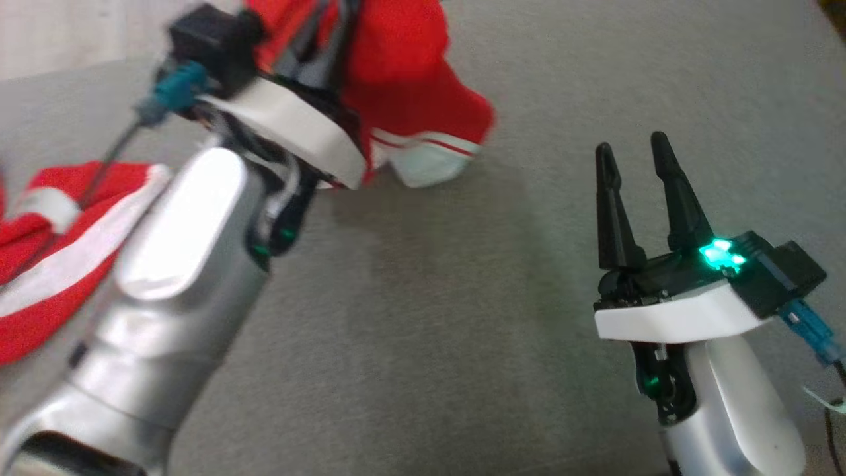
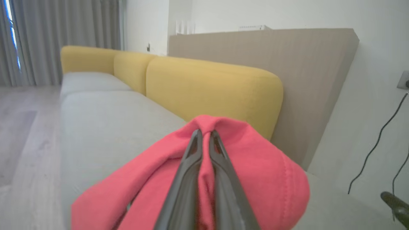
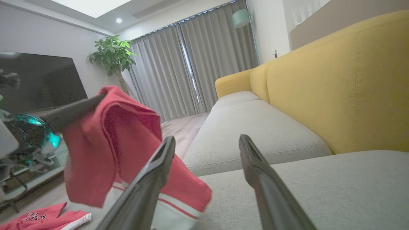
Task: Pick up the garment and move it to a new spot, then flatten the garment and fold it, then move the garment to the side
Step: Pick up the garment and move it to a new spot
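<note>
one of three steps in hand, the lift and carry: red garment (image 1: 410,73) pinched in the closed left fingers (image 2: 188,166) and hanging over the grey sofa seat (image 1: 462,297), right fingers (image 1: 679,198) spread wide and empty; next, probably lowering onto bare cushion and letting go.

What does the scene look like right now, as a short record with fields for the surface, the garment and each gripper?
surface: grey sofa seat, yellow backrest
garment: red with white trim, held up, hanging from the left gripper
left gripper: shut on the garment, a fold pinched between its fingers
right gripper: open, holding nothing, apart from the garment
other cloth: red and white cloth lying on the seat at the left; a separate piece
</note>
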